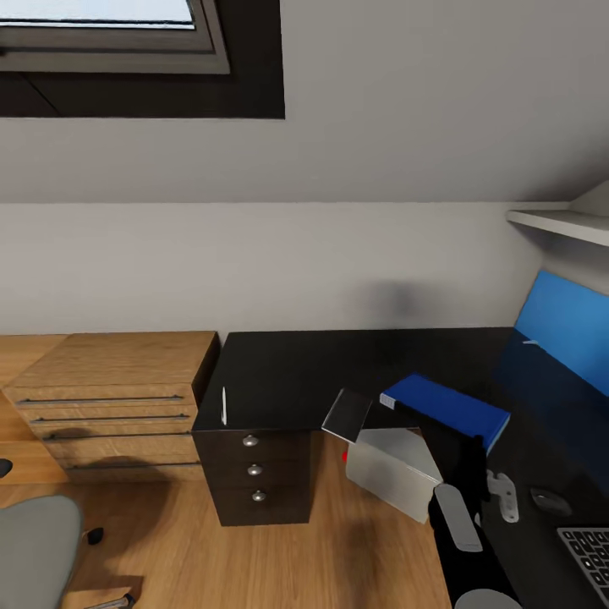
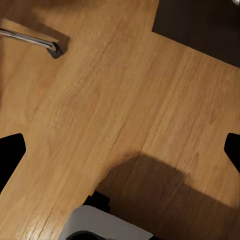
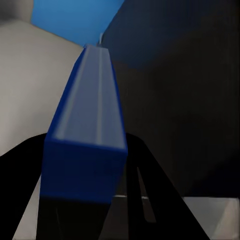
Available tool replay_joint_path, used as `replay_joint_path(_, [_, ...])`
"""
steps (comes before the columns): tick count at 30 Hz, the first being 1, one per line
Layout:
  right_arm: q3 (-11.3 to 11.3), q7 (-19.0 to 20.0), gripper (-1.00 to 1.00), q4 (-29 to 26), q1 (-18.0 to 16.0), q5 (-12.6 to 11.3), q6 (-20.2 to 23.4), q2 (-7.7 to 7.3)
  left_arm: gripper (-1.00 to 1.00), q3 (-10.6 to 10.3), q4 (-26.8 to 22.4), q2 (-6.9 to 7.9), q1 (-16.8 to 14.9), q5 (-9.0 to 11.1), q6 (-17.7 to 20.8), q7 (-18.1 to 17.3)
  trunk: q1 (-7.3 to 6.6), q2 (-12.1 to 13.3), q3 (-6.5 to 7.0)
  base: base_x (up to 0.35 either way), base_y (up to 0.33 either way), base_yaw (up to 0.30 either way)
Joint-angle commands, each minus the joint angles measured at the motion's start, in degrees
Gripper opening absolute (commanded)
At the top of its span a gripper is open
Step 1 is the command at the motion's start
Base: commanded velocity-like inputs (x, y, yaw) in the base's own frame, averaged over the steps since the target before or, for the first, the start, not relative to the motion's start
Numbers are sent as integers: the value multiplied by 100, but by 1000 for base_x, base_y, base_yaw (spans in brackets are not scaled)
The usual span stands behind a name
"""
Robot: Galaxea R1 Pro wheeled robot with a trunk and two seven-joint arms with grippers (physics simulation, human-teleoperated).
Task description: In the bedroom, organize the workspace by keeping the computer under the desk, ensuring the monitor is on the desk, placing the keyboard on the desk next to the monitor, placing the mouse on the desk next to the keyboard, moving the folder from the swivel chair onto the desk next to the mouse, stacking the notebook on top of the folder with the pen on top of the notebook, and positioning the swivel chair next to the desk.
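Gripping the folder [image 3: 85,145], right hand [image 3: 82,200], above desk [image 1: 321,372].

Black glossy desk [image 1: 338,372] with white pen [image 1: 224,406] near its left edge, above the dark three-drawer unit [image 1: 254,469]. Blue folder [image 1: 448,408] tilted over the desk, small grey notebook [image 1: 347,414] just beside it. Light grey computer [image 1: 393,469] underneath. Mouse [image 1: 551,501] and keyboard [image 1: 588,550] far right. Wooden cabinet [image 1: 118,397] left, chair seat [image 1: 34,550] bottom-left.
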Motion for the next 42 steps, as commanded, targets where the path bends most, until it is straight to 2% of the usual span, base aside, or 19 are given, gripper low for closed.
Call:
replay_joint_path(1, [-1, -7, -100, 5, -4, -10, -10, 9, 100, -47, -5, 9, -4, 48, -40, 38, 1, -7, -9, 0, 0, 0])
replay_joint_path(12, [62, 295, -100, -48, -3, -118, 31, 18, 100, -43, -4, 10, -4, 49, -78, 43, 1, -7, -9, 0, 0, 0])
replay_joint_path(14, [150, 313, -100, -51, -1, -120, 34, 16, 100, -36, -5, 12, -4, 49, -116, 41, 1, -7, -9, 0, 0, 0])
replay_joint_path(16, [358, 321, -100, -52, 1, -124, 35, 8, 100, -30, -6, 13, -4, 49, -186, 39, 1, -7, -9, 0, 0, 0])
replay_joint_path(21, [536, 327, -100, -54, 3, -136, 3, 4, 100, -29, -6, 14, -4, 49, -233, 38, 1, -7, -9, 8, 6, 0])
replay_joint_path(30, [549, 343, -100, -46, 3, -130, -23, -16, 100, -35, -6, 8, -4, 49, -244, 40, 1, -7, -9, 161, 125, -26])
replay_joint_path(42, [536, 341, -100, -30, 3, -130, -23, -25, 100, -52, -6, 6, -4, 49, -260, 46, 1, -7, -9, 6, 5, -253])
